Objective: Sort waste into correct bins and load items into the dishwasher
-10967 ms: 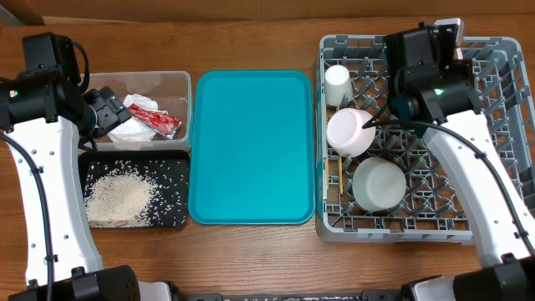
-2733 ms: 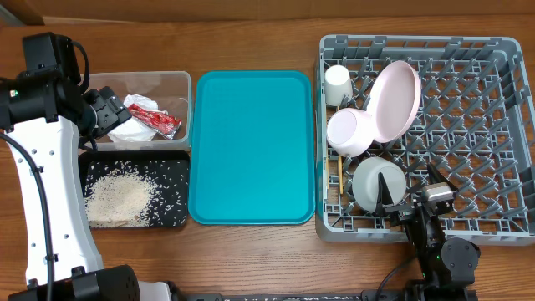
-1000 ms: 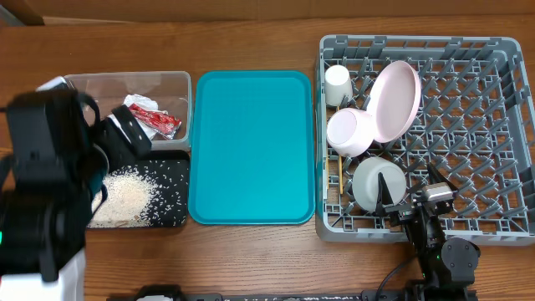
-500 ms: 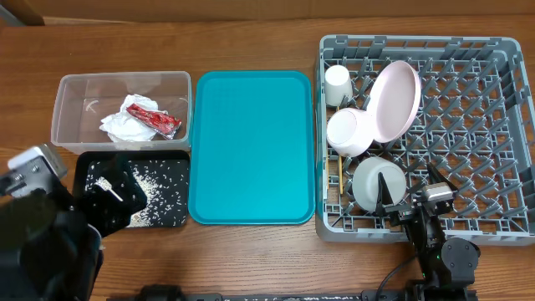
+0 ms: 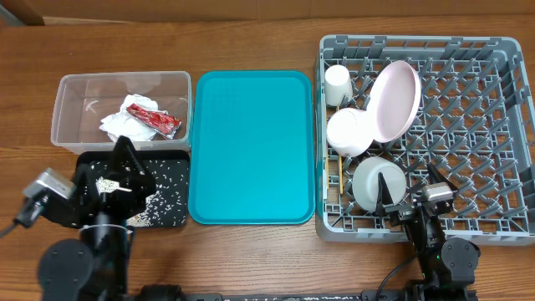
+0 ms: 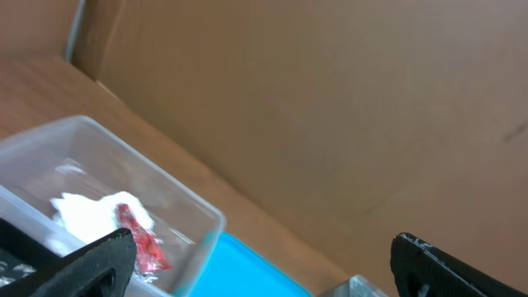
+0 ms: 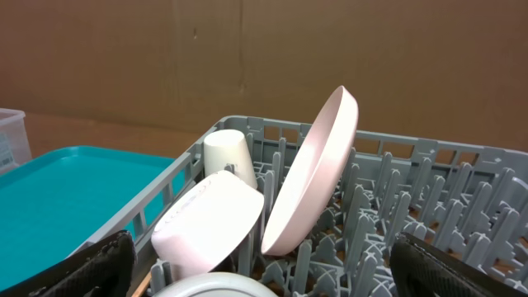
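The left claw (image 5: pixel 125 171) is hanging released over rice (image 5: pixel 163 180) in the black tray (image 5: pixel 174 216). The right claw (image 5: pixel 407 196), released too, is hovering at the rack (image 5: pixel 493 125) edge, dishes (image 5: pixel 351 134) standing beyond it. The task seems finished; nothing is needing grasping.

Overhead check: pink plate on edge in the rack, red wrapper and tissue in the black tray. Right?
Not quite. The red wrapper and tissue lie in the clear tub, not the black tray, which holds rice grains. The overhead view shows it. The pink plate does stand on edge in the rack.
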You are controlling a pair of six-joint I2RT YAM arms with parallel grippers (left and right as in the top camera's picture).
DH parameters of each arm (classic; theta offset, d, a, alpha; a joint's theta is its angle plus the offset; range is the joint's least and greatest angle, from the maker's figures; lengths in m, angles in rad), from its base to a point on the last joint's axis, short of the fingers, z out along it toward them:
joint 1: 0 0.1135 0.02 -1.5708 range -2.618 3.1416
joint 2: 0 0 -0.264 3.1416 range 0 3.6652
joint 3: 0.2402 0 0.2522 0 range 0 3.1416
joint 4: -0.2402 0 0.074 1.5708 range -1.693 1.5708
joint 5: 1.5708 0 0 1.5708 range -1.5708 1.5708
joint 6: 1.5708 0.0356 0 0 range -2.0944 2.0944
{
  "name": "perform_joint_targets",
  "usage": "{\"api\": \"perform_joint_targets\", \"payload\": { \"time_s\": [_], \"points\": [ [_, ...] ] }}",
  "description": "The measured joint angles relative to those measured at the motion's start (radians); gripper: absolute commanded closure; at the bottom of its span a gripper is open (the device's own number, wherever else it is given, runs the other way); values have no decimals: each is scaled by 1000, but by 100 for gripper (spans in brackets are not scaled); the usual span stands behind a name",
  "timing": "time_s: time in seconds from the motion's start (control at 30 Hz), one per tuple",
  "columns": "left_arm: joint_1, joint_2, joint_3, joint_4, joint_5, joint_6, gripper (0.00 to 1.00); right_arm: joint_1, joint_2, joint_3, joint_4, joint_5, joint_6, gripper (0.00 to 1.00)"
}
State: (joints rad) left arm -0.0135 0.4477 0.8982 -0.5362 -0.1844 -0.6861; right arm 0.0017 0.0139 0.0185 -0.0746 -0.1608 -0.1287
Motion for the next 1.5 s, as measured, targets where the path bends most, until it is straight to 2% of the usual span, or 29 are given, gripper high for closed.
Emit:
{"api": "perform_joint_targets", "payload": {
  "time_s": [0.23,0.37,0.5,0.6,0.77,0.87,0.9,1.0,1.13,1.27,1.5],
  "points": [
    [0,-135,-317,219,0,-259,0,0,0,0,0,0,0,0],
    [0,-207,-470,277,-7,-389,0,0,0,0,0,0,0,0],
    [0,-279,-590,296,-31,-468,0,0,0,0,0,0,-2,0],
    [0,-338,-669,327,-57,-483,0,0,0,0,0,0,-2,0],
    [0,-417,-744,452,-77,-335,0,0,0,0,0,0,-2,0],
    [0,-431,-762,514,-78,-185,0,0,0,0,0,0,-2,0],
    [0,-431,-764,519,-78,-161,0,0,0,0,0,0,-3,0],
    [-10,-432,-771,533,-67,21,0,0,0,0,0,0,-2,0],
    [-11,-432,-790,536,-62,171,0,0,0,0,0,0,-2,0],
    [-11,-432,-837,536,-66,248,0,0,0,0,0,0,-2,0],
    [-13,-432,-889,482,-81,287,0,0,0,0,0,0,-2,0]
  ]
}}
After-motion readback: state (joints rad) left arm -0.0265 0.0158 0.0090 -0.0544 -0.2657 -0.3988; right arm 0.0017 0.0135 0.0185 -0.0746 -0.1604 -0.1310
